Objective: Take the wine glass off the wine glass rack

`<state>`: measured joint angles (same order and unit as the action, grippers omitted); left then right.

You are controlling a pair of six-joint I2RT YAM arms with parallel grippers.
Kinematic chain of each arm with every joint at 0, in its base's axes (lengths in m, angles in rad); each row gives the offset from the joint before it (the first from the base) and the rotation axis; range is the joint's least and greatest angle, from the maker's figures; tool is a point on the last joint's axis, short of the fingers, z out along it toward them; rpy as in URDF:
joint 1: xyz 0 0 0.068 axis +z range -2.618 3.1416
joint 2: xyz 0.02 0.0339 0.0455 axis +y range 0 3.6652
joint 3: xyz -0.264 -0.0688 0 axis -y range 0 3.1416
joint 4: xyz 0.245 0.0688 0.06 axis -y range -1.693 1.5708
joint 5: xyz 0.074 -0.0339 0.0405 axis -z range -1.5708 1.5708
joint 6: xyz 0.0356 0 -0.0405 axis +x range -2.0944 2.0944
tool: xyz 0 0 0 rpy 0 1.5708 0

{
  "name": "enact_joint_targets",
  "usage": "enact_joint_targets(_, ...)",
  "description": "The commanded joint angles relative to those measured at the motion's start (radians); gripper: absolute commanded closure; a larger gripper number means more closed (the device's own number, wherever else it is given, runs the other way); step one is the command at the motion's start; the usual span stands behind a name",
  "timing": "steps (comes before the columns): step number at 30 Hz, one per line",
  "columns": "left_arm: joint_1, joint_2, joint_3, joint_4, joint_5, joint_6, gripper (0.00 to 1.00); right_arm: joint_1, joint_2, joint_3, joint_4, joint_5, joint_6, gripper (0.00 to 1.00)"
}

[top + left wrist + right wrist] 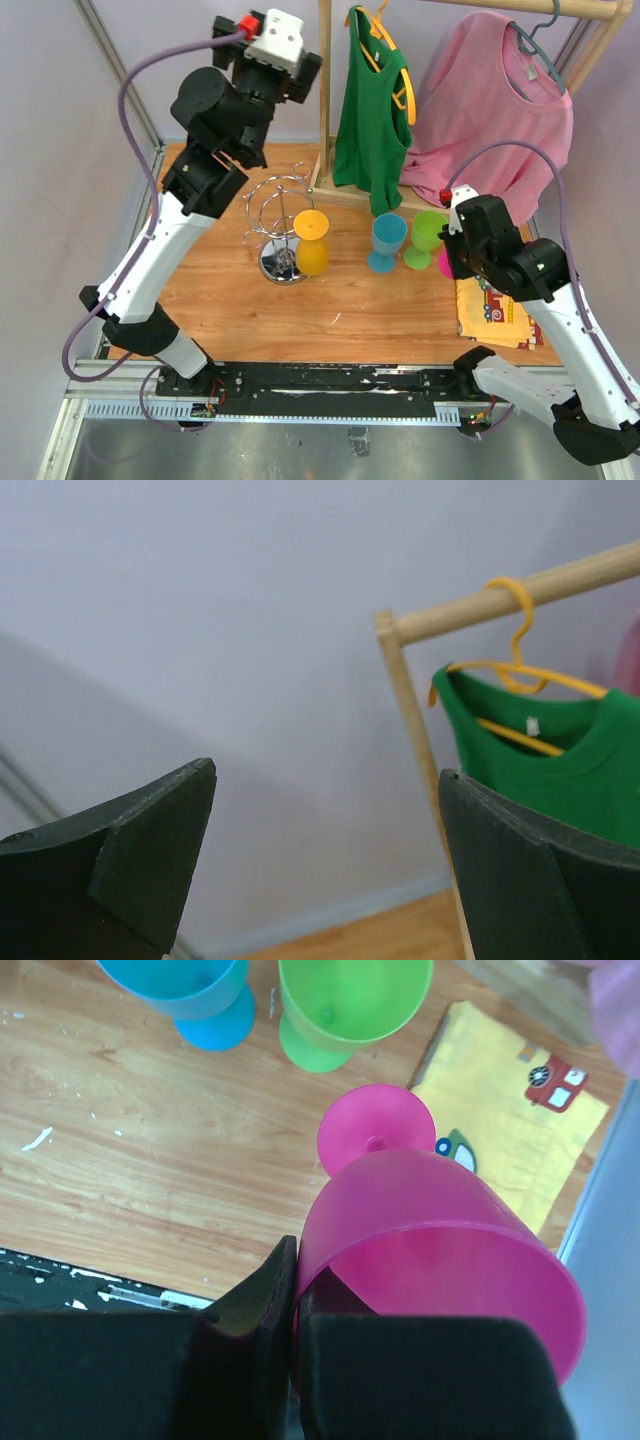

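Observation:
The silver wire wine glass rack (272,228) stands left of centre on the wooden table. An orange wine glass (312,245) is upside down at the rack's right arm, foot up; I cannot tell if it hangs or rests on the table. My left gripper (325,780) is raised high near the back wall, open and empty, well above the rack. Low at the right, my right gripper (297,1260) is shut on the rim of a pink wine glass (440,1230). That glass is tilted, its foot (375,1130) off the table.
A blue glass (387,240) and a green glass (428,235) stand upright between the rack and the pink glass. A yellow printed cloth (495,305) lies at the right edge. Behind them, a wooden clothes rack (325,90) carries a green top (372,120) and a pink shirt (495,110).

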<state>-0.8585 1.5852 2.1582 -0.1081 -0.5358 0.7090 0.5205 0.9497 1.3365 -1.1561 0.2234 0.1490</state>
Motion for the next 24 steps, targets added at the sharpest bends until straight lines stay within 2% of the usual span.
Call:
enact_joint_targets(1,0.178,-0.053,-0.087,-0.242,0.085,-0.437,0.02,-0.015,0.010,-0.074,0.080,-0.075,0.041,0.99)
enact_joint_targets(5,0.304,-0.109,-0.223,-0.289,0.160,-0.588,0.03,-0.013,0.051,-0.118,0.114,-0.120,0.046,0.99)
enact_joint_targets(7,0.337,-0.124,-0.266,-0.297,0.177,-0.613,0.03,-0.012,0.080,-0.136,0.123,-0.141,0.045,0.99)
enact_joint_targets(12,0.349,-0.156,-0.348,-0.273,0.189,-0.618,0.03,0.003,0.155,-0.165,0.136,-0.151,0.058,0.99)
enact_joint_targets(24,0.352,-0.150,-0.360,-0.292,0.198,-0.637,0.04,0.006,0.232,-0.253,0.195,-0.172,0.076,0.99)
